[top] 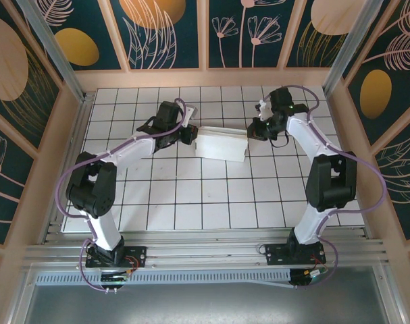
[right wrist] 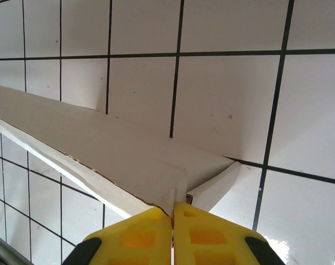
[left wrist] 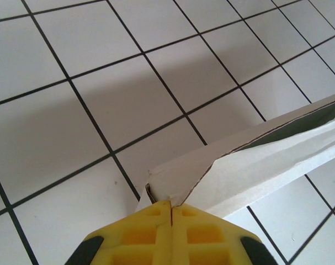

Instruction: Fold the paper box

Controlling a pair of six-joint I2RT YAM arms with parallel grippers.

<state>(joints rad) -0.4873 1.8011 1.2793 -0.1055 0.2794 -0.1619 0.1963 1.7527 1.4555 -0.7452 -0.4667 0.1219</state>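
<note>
The left arm [top: 127, 147] and right arm [top: 309, 138] are white tubular links between black joint housings, each trailing a lilac cable [top: 61, 185]. The left hand [left wrist: 171, 205] and right hand [right wrist: 173, 212] end in yellow moulded fingers [left wrist: 145, 232] with square recesses and black, possibly rubber, corner pieces.

Top view: the left arm [top: 127, 150] is raised from its base and stretched forward and inward; the right arm [top: 311, 143] is set likewise, mirrored. The left gripper [top: 188, 133] and right gripper [top: 254, 129] are pointed toward each other. Wrist views: yellow fingers [left wrist: 148, 234] are pressed together on both, each pair pinched on an end of the paper box [top: 221, 145].
</note>
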